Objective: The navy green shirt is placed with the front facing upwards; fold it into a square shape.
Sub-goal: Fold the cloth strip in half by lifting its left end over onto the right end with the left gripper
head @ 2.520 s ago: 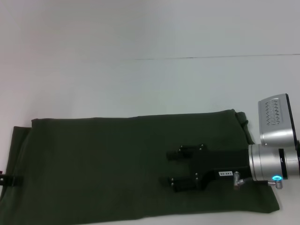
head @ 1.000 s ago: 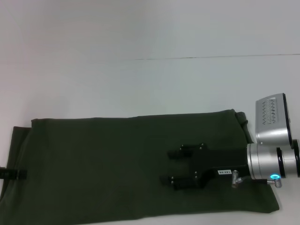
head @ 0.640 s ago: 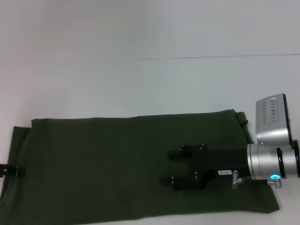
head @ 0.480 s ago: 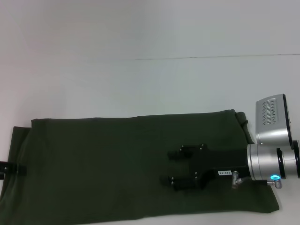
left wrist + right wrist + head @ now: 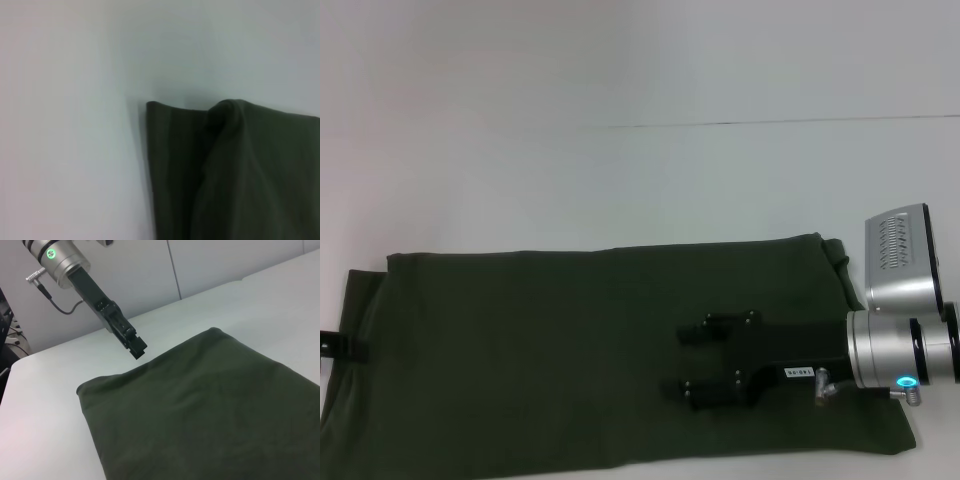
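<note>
The navy green shirt (image 5: 550, 350) lies flat on the white table as a long folded band that runs from left to right. No lettering shows on it. My right gripper (image 5: 684, 361) is over the band's right half, open, with nothing between its black fingers (image 5: 720, 322). My left gripper (image 5: 338, 345) shows only as a black tip at the shirt's left end. In the right wrist view the left gripper (image 5: 136, 351) hangs just above the far edge of the shirt (image 5: 210, 405). The left wrist view shows a shirt corner (image 5: 240, 175) with a small raised fold.
The white table (image 5: 640, 180) stretches bare behind the shirt, with a thin seam line across it. In the right wrist view a pale wall panel (image 5: 135, 270) stands beyond the table, and the table's edge (image 5: 10, 371) lies at the side with dark equipment past it.
My left gripper's tip has crept toward the far side along the shirt's left end. The right gripper has hardly shifted, and the shirt lies as before.
</note>
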Controlling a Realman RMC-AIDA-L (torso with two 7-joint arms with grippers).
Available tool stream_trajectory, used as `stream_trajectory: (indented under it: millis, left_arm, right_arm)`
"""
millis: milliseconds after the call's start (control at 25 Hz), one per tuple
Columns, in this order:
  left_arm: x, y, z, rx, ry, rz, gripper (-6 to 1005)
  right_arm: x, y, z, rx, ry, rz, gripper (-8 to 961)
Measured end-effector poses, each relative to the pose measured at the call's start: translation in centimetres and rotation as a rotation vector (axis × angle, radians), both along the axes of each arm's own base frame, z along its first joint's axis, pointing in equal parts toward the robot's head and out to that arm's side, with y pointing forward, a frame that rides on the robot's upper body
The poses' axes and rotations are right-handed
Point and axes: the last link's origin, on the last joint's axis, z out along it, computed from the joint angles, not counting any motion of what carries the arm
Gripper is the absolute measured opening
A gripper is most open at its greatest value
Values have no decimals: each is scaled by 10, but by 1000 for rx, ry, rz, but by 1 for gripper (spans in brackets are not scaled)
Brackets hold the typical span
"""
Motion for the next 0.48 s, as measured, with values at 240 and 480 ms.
stream_trajectory:
  millis: [240, 480]
  left_arm:
    - [-3, 0, -5, -12, 21, -5, 832]
    - [-4, -1, -9, -26, 12, -9, 832]
  right_arm:
    - [0, 0, 0, -2, -1, 0, 835]
    - [0, 0, 0, 0, -4, -1, 835]
